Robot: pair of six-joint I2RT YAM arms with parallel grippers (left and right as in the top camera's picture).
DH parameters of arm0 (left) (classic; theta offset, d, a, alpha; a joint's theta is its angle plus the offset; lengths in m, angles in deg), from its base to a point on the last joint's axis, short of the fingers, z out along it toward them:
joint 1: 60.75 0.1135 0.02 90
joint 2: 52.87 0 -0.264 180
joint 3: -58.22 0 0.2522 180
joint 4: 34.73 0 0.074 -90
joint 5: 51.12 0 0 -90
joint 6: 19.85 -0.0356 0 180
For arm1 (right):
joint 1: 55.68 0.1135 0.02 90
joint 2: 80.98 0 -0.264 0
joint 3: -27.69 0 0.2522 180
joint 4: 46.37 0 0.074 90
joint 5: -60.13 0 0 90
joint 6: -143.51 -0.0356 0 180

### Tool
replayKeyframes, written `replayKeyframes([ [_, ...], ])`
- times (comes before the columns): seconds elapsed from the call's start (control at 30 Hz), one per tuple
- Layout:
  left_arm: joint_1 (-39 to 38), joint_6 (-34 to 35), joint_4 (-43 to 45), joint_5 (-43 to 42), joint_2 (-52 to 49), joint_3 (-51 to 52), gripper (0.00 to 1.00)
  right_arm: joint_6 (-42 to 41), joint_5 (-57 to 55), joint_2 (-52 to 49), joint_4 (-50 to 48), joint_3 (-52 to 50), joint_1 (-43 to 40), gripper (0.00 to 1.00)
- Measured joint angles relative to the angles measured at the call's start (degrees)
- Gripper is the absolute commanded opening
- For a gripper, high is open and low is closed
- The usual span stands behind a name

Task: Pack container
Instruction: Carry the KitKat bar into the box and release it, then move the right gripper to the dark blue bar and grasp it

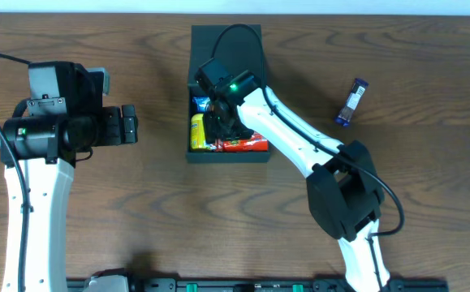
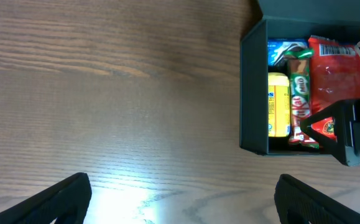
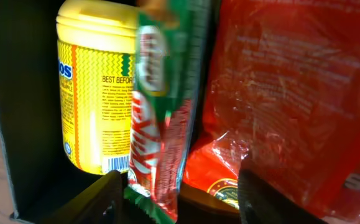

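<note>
Container sits at the far middle of the table, flap lid open and lying flat on its far side; black, shallow, square-ish. Seen from the left wrist, the container is off to the right, wood grain filling the remaining view.

Right gripper is down inside the container, arm reaching in from the near right. In the right wrist view, the right gripper has its fingers parted with a green-and-red bar standing between them; the bar is close against one finger with a clear gap to the other, so jaws are spread wider than the bar and not pinching it. Yellow tub is just beside the bar near the container wall; red packet is on the bar's other side.

Contents from the left wrist view: yellow tub, green-and-red bar, red packet, small blue packet at the back corner.

Left gripper hovers over bare table well to the left of the container; its fingers are spread wide, nothing between them.

Blue wrapped snack lies on the table right of the container, well apart from it.
</note>
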Motion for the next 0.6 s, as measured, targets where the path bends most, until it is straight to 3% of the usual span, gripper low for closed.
replayKeyframes([
  [0.3,0.00,0.00,0.00,0.00,0.00,0.00,0.95,0.17,0.00,0.09,0.20,0.87,0.00,0.59],
  [0.43,0.00,0.00,-0.02,0.00,0.00,0.00,0.95,1.22,-0.96,1.44,0.24,3.28,-0.17,0.68],
  [0.6,0.00,0.00,-0.02,0.00,0.00,0.00,0.95,3.13,-5.38,6.27,0.09,6.62,-3.23,0.70],
])
